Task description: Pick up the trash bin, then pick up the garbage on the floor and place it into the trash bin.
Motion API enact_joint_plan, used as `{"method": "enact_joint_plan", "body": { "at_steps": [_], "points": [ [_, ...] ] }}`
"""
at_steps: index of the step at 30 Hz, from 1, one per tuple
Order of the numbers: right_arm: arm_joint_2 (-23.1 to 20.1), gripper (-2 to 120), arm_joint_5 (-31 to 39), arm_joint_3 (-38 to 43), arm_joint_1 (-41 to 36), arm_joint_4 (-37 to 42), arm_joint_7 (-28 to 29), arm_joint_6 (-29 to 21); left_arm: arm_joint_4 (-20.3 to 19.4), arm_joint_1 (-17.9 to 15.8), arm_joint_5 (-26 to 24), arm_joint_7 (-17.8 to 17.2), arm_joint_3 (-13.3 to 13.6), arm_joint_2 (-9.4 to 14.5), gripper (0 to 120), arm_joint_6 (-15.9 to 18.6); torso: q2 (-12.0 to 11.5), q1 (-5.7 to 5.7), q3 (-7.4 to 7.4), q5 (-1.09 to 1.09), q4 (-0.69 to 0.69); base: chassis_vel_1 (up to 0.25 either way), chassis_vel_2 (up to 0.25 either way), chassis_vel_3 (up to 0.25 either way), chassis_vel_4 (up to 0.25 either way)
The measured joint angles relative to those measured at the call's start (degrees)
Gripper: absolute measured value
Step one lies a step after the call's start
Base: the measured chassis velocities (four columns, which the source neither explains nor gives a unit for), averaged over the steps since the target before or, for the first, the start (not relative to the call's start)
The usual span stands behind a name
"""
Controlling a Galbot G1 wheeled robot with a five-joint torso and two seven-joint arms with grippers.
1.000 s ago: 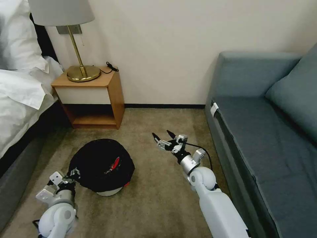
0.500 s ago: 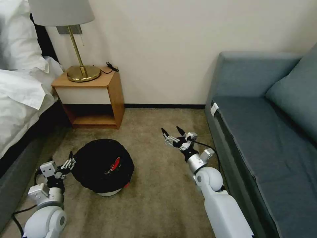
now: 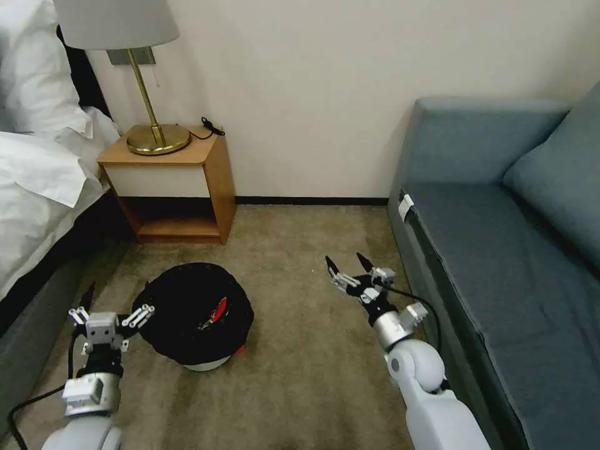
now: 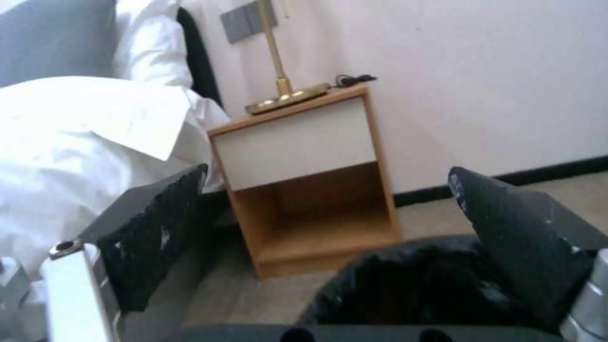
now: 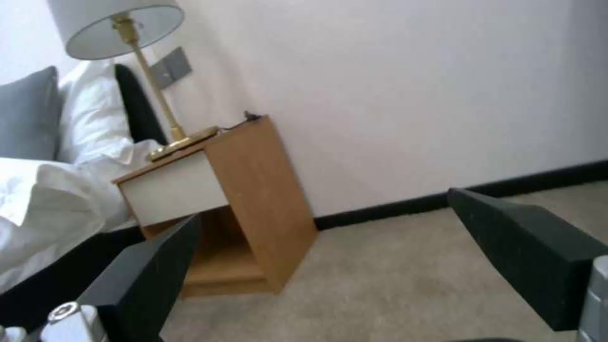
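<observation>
Releasing trash bin [image 3: 195,315]: left end effector [image 3: 116,304] open, backed off

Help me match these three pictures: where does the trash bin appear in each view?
Head view: the trash bin stands on the carpet in front of the nightstand, beside the open left end effector.
Left wrist view: its black bag sits close up, below the nightstand.
Right wrist view: not in it.
Shared landmark: the nightstand.
</observation>
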Motion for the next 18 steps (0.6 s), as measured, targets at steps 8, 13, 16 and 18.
{"method": "enact_joint_plan", "body": {
  "at_steps": [8,13,16,18],
  "points": [
    [1.63,100,-1.52,1.30,-4.95,3.62,1.42,1.08,-1.36,5.26,3.82,0.17,1.37,-1.95,100,-3.88,0.00,0.00,0.00,-0.01,0.01,0.000,0.000,0.000,0.000],
    [1.90,100,-1.96,1.39,-5.49,3.92,1.59,1.39,-1.25,5.83,4.38,0.17,1.60,-2.13,100,-4.48,0.00,0.00,0.00,-0.01,0.01,0.000,0.000,0.000,0.000],
    [1.92,100,-1.98,1.39,-5.49,3.92,1.60,1.41,-1.19,5.83,4.39,0.15,1.62,-2.14,100,-4.49,0.00,0.00,0.00,-0.01,0.01,0.000,0.000,0.000,0.000],
    [1.92,100,-1.98,1.39,-5.47,3.92,1.60,1.41,-1.14,5.78,4.38,0.12,1.62,-2.14,100,-4.49,0.00,0.00,0.00,-0.01,0.01,0.000,0.000,0.000,0.000]
  ]
}}
